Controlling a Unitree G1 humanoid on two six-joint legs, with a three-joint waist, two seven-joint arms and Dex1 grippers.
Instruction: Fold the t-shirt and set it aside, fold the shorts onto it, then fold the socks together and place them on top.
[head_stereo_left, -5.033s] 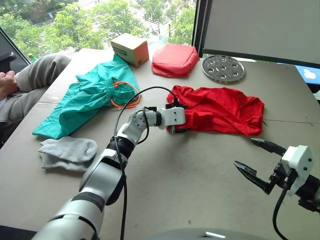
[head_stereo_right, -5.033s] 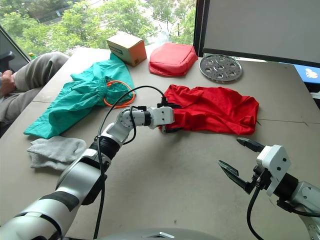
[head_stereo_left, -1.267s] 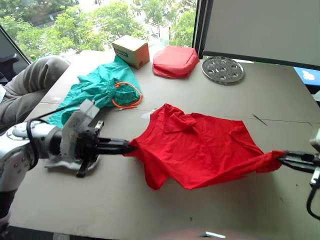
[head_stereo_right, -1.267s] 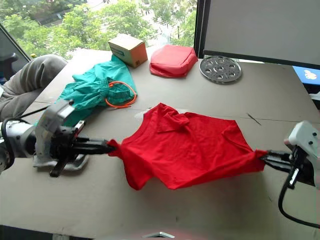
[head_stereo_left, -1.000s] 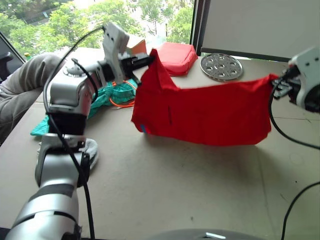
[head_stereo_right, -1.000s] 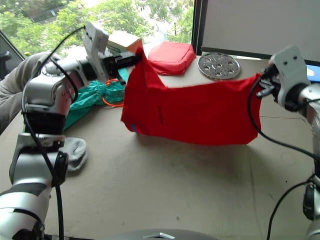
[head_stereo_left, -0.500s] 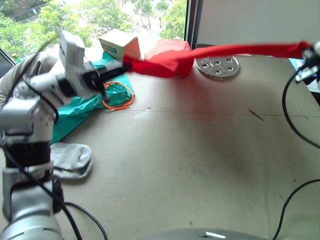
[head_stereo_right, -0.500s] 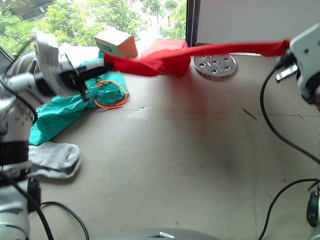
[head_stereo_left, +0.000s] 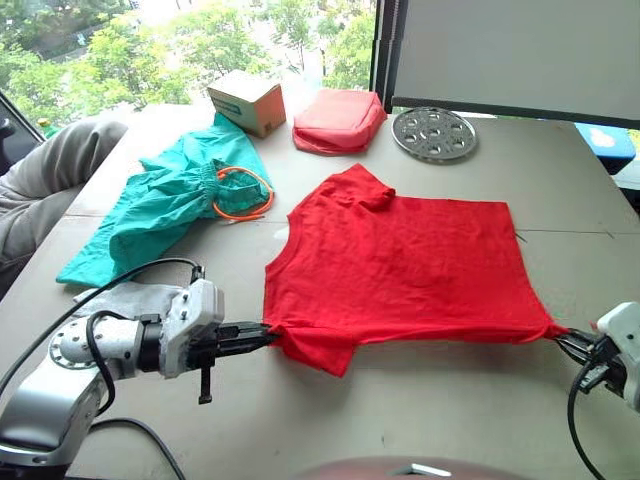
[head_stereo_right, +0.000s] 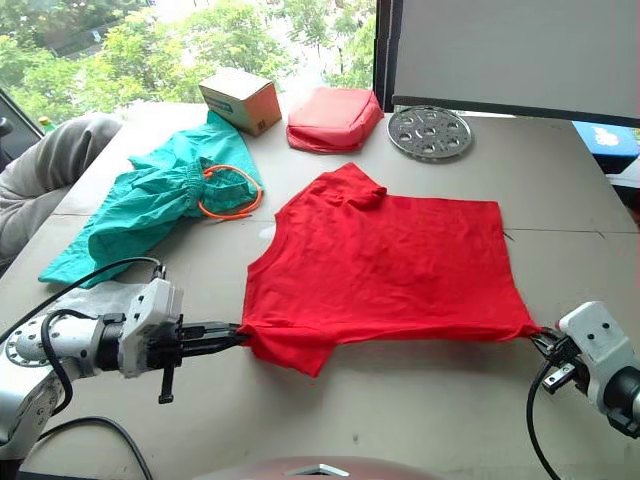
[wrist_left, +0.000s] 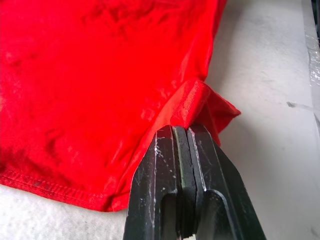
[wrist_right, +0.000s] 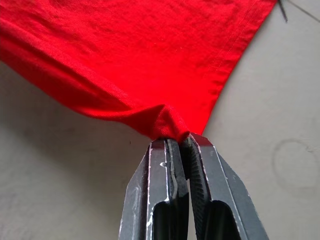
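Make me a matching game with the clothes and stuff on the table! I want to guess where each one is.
Things:
1. t-shirt
2. shorts
3. round metal plate
4. cardboard box

Places or states:
A. at the far edge, by the window
B. spread flat, a corner pinched in each gripper
C. crumpled at the robot's left, orange cord on top
D. beside the red pouch, under the screen

Pairs: 1-B, 2-C, 3-D, 4-A

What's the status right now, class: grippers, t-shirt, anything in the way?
Left gripper shut on t-shirt; right gripper shut on its opposite near corner. Shirt spread flat on table, unfolded. Shorts and socks lie clear of it.
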